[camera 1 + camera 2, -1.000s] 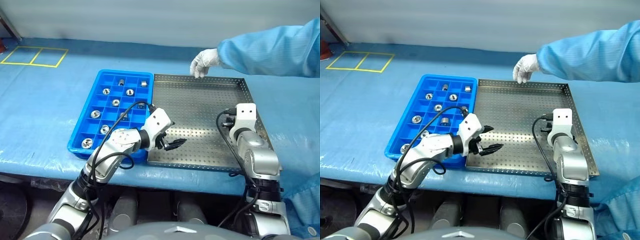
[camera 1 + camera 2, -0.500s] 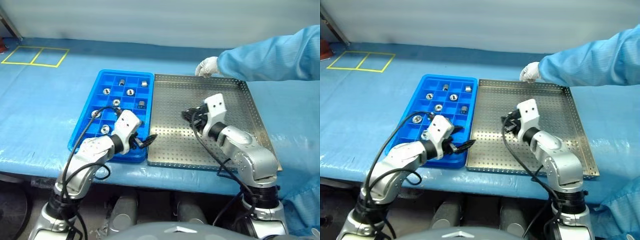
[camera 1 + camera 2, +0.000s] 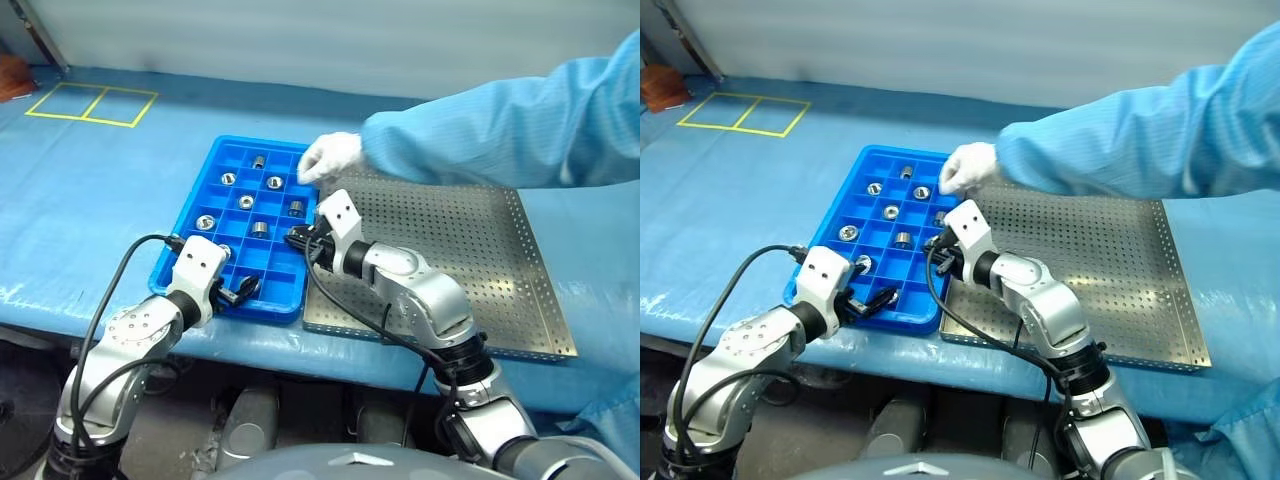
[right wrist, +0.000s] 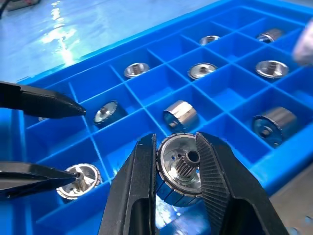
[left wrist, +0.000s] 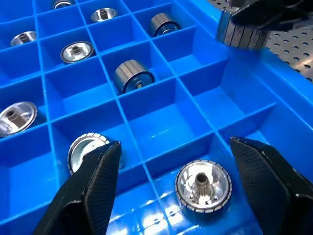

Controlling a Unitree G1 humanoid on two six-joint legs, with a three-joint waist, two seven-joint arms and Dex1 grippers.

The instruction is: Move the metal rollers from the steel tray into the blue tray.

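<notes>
A: Where is the right hand [image 4: 175,169]?

B: Over the near right part of the blue tray [image 3: 196,188], by the edge that meets the steel tray [image 3: 520,290]. Its two black fingers are clenched on a metal roller [image 4: 179,169], a ribbed silver one with a toothed centre hole.

A: And the left hand [image 5: 176,178]?

B: Low at the blue tray's near edge, released, fingers spread wide with nothing between them. Beyond its tips one roller [image 5: 203,185] sits in a near compartment.

A: The other rollers?

B: In separate compartments of the blue tray, some upright, some on their sides. I see none on the steel tray, which lies touching the blue tray's right side on the blue-covered surface [image 3: 90,190].

A: Anyone else?

B: A person's white-gloved hand [image 3: 331,156] reaches over the blue tray's far right corner.
</notes>
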